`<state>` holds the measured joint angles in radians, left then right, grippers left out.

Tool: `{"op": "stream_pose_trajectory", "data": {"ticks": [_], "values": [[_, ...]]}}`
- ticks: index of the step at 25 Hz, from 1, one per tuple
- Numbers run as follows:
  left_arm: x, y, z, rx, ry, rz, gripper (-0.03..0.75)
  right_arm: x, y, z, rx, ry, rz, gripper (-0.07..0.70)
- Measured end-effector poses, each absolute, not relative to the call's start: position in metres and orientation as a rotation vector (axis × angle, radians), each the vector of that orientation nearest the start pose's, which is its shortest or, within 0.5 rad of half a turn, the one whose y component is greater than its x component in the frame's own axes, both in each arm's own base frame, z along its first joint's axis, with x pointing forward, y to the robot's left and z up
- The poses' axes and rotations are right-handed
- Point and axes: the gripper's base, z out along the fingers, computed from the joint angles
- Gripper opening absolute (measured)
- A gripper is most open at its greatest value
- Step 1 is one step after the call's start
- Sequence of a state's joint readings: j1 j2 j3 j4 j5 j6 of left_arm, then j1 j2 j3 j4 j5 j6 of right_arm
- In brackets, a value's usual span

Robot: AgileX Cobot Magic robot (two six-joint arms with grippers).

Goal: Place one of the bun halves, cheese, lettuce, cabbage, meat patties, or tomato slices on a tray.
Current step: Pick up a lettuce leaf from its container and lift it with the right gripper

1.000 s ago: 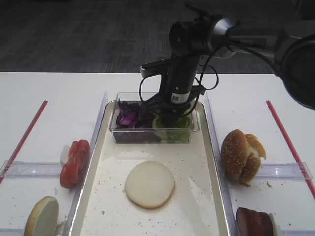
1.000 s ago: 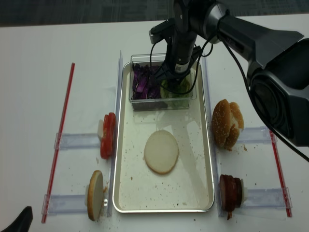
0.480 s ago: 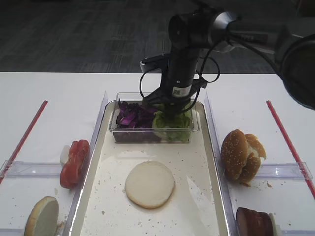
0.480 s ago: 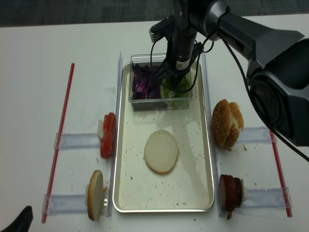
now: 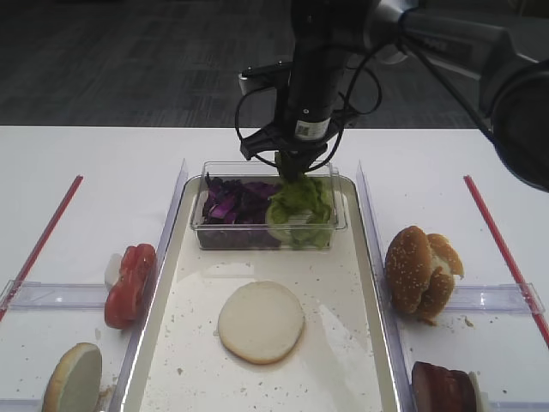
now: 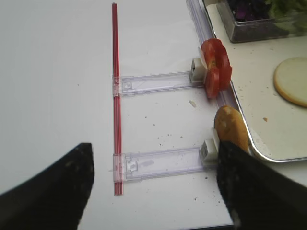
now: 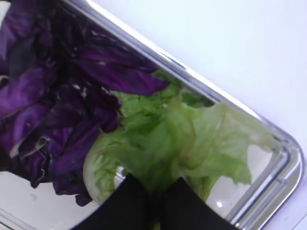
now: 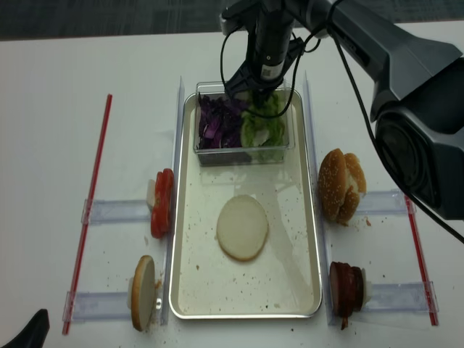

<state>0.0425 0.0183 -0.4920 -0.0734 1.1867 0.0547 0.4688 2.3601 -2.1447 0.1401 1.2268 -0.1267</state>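
Note:
My right gripper (image 5: 290, 172) is shut on a crinkled green lettuce (image 5: 300, 196) leaf and hangs over the clear tub (image 5: 266, 233). In the right wrist view the lettuce (image 7: 187, 139) spreads out from the closed right gripper (image 7: 153, 194), beside the purple cabbage (image 7: 53, 96). The leaf's lower end reaches down to the green heap. A pale flat bun half (image 5: 261, 322) lies on the cream tray (image 5: 339, 275). My left gripper (image 6: 153, 191) is open over bare table, left of the tray, holding nothing.
Tomato slices (image 5: 130, 283) and a bun half (image 5: 73, 382) stand in clear holders left of the tray. Sesame bun halves (image 5: 420, 270) and meat patties (image 5: 442, 386) stand to its right. Red straws (image 5: 39, 245) lie along the table's outer sides.
My right gripper closed among the green leaves in the tub and rose, drawing a lettuce leaf up with it. The left gripper has not visibly moved.

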Motion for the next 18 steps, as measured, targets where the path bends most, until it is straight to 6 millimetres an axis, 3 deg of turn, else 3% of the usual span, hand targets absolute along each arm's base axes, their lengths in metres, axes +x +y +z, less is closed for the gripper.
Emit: {"op": "stream_pose_trajectory", "data": {"ticks": [10, 18], "values": [[-0.007, -0.006, 0.266, 0.021, 2.194, -0.036, 0.491, 0.440, 0.236, 0.219, -0.744, 2.791, 0.273, 0.057], [-0.007, -0.006, 0.266, 0.021, 2.194, -0.036, 0.491, 0.440, 0.237, 0.221, -0.732, 2.794, 0.287, 0.057]]}}
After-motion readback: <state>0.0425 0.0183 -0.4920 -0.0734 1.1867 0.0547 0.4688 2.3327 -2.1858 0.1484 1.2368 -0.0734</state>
